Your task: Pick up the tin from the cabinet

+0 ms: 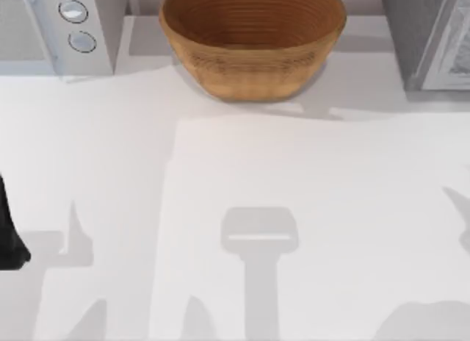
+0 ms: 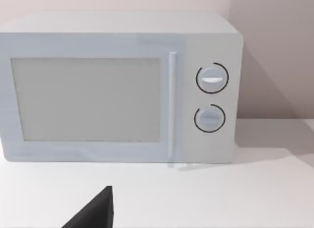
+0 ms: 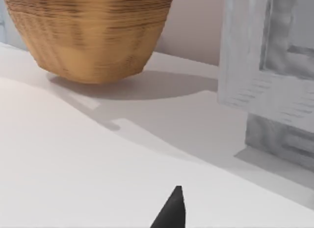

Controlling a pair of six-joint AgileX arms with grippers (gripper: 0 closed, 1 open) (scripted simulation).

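Cabinet (image 1: 433, 40): pale grey unit at the worktop's far right corner; in my right wrist view its front (image 3: 274, 75) faces the camera, and I cannot tell what it holds.
Tin: I cannot make one out on the cabinet or on the worktop, so its place is unsettled; the scene fits the tin shut away inside the cabinet as well as the tin already carried off.
Worktop (image 1: 294, 179): white, bare across the middle, with arm shadows falling on it.
Bowl (image 1: 253, 40): brown ribbed wood, upright at the far centre, between microwave and cabinet.
Microwave (image 1: 59, 25): far left corner, door closed, two dials on its front.
Left tool (image 2: 93, 213): dark tip low over the worktop, facing the microwave; spread or pressed together, I cannot tell.
Right tool (image 3: 171, 211): dark tip pointed toward the cabinet, which I judge suits a reach there; spread or pressed together, I cannot tell.
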